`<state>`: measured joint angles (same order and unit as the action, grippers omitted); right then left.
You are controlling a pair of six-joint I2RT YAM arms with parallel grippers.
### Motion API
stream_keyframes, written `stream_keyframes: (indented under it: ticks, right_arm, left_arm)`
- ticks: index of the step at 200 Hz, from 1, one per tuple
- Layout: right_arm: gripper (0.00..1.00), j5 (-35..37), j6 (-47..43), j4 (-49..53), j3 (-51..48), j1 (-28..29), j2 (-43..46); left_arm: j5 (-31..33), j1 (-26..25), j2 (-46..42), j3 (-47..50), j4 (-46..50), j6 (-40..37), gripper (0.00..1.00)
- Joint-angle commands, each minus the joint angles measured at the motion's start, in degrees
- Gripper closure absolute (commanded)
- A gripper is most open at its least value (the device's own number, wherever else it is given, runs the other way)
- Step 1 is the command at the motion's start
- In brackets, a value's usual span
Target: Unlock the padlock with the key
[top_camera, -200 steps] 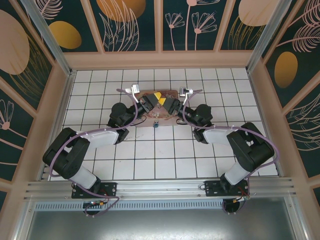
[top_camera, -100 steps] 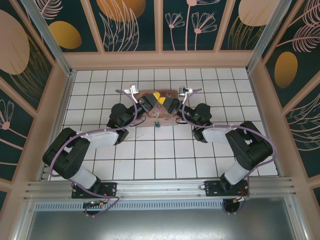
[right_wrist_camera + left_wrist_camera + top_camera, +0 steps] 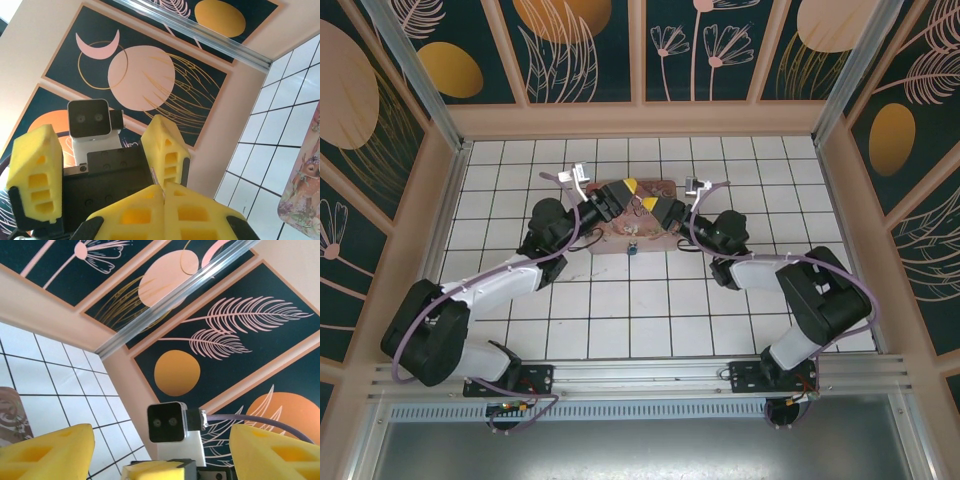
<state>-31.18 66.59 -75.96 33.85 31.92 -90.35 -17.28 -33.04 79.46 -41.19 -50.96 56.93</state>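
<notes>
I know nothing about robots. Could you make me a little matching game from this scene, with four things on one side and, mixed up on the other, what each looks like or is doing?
Things:
1. left gripper
2. right gripper
3. padlock
4. tin box

Descriptions:
A. pink with pictures, lying flat on the white tiles
B. pinched shut on the key
C. tiny and blue, at the tin's near edge
D. spread wide open, holding nothing

Pairs: 1-D, 2-B, 3-C, 4-A
</notes>
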Motion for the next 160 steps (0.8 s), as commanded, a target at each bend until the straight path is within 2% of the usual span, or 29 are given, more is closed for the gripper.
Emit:
stream_keyframes:
  ticks: [1,39,59,96,106,130,160]
  right_arm:
    - [1.00,-0.89,-0.78,-0.48,-0.95,-0.24,2.52]
    - [1.00,-1.17,-2.95,4.38,-1.16,-0.26,4.69]
    - [1.00,-0.68,-6.50,12.72,0.39,-0.25,6.50]
    - [1.00,3.59,-16.69,33.99,6.14,-0.26,10.92]
    - [1.00,3.94,-17.70,38.66,8.01,-2.42,11.03]
    - [1.00,4.26,-19.54,45.49,11.90,-4.03,10.22]
    - [1.00,3.56,-20.94,49.29,14.99,-5.54,7.51]
  left_arm:
    - [0.36,0.52,-1.20,-1.85,4.84,-2.89,0.27]
    - [-0.21,0.95,-1.92,-2.14,8.41,-4.38,0.26]
    - [-0.16,0.96,-3.26,-2.03,12.01,-6.24,0.25]
    - [-1.59,0.98,-7.69,1.28,21.48,-11.67,0.21]
    - [-2.00,0.96,-8.86,2.81,23.60,-12.87,0.21]
    - [-3.08,0.79,-10.62,6.26,26.87,-14.73,0.20]
    - [-3.75,-0.69,-10.15,10.27,26.79,-16.07,0.19]
